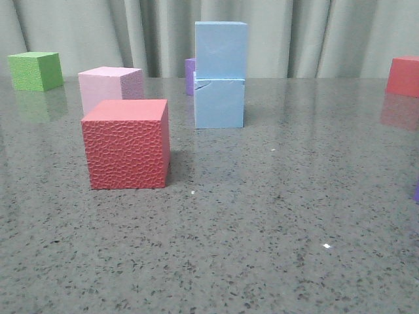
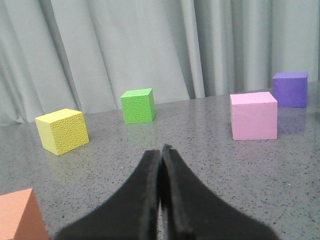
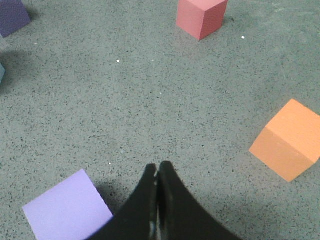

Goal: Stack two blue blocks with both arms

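In the front view two sky-blue blocks stand stacked at the middle back of the table. The upper blue block (image 1: 221, 50) rests on the lower blue block (image 1: 219, 103), which has a crack line near its top edge. Neither gripper shows in the front view. My left gripper (image 2: 161, 150) is shut and empty, low over the table, facing the curtain. My right gripper (image 3: 157, 167) is shut and empty above the table. The blue blocks do not show clearly in either wrist view.
Front view: textured red cube (image 1: 126, 144) at front left, pink cube (image 1: 110, 86) behind it, green cube (image 1: 36, 70) far left, purple cube (image 1: 190, 75) behind the stack, red cube (image 1: 403, 76) far right. Left wrist: yellow (image 2: 62, 131), green (image 2: 138, 105), pink (image 2: 253, 115), purple (image 2: 290, 89) cubes. Right wrist: lilac (image 3: 67, 207), orange (image 3: 288, 140), red (image 3: 201, 17) cubes.
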Motion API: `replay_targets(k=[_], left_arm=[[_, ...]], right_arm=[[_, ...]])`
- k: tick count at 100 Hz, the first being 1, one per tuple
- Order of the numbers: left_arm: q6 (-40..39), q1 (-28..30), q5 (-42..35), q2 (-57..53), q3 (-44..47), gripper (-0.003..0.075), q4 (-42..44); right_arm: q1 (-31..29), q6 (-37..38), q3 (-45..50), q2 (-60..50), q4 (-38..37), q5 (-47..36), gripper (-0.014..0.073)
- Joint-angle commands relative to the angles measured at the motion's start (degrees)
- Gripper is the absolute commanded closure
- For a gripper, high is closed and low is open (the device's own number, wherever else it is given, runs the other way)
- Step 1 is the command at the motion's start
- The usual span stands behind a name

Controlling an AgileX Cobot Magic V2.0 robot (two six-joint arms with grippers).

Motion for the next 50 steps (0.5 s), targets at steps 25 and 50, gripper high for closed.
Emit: replay_targets(k=[25,50], left_arm=[[-0.63,0.18,-4.03,-1.89,2.32,0.0739,-0.52],[-0.63,0.18,-4.03,-1.89,2.32,0.0739,-0.52]], right_arm=[[-0.44,-2.91,3.94,-3.3,-0.42,-20.02,0.0662],[-0.69,-19.07,13.08,-13.47,10.48,-28.2,0.0662]])
